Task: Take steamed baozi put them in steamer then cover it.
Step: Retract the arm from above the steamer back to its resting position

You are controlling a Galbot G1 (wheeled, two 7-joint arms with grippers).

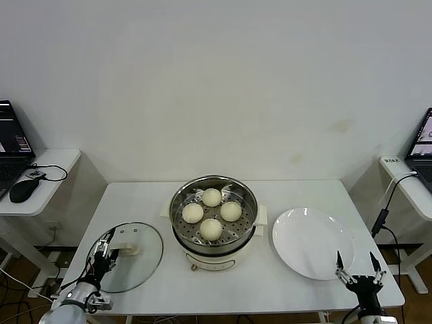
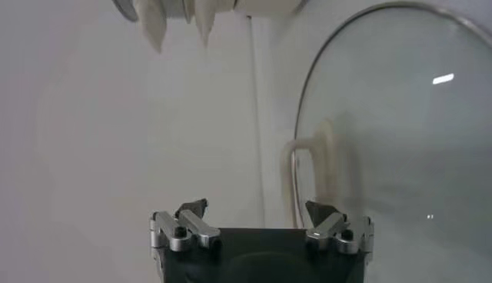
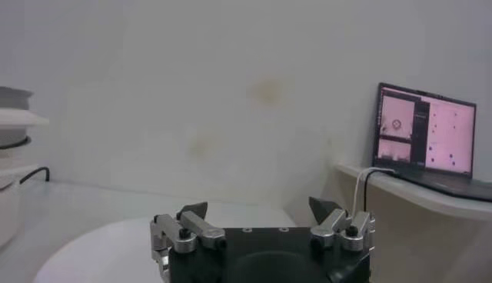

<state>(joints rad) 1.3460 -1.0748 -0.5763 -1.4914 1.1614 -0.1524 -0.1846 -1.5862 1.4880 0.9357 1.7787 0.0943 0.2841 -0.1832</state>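
All four steamed baozi (image 1: 211, 213) sit in the steamer (image 1: 213, 223). The cover (image 1: 128, 255) lies flat on the surface (image 1: 297, 192) to its left; glass, probably slippery, so I'd grip its handle (image 1: 125, 241). My left tool (image 1: 101, 255) hovers spread beside it; right tool (image 1: 358, 270) spread, idle.

Mid-frame, four baozi (image 1: 211, 214) sit in the steamer (image 1: 214, 223). The cover (image 1: 126, 256) lies lower left of it on the table (image 1: 297, 192); a plate (image 1: 312, 241) lies right.

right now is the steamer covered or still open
Open: the steamer shows four baozi, and the cover lies flat on the table beside it.
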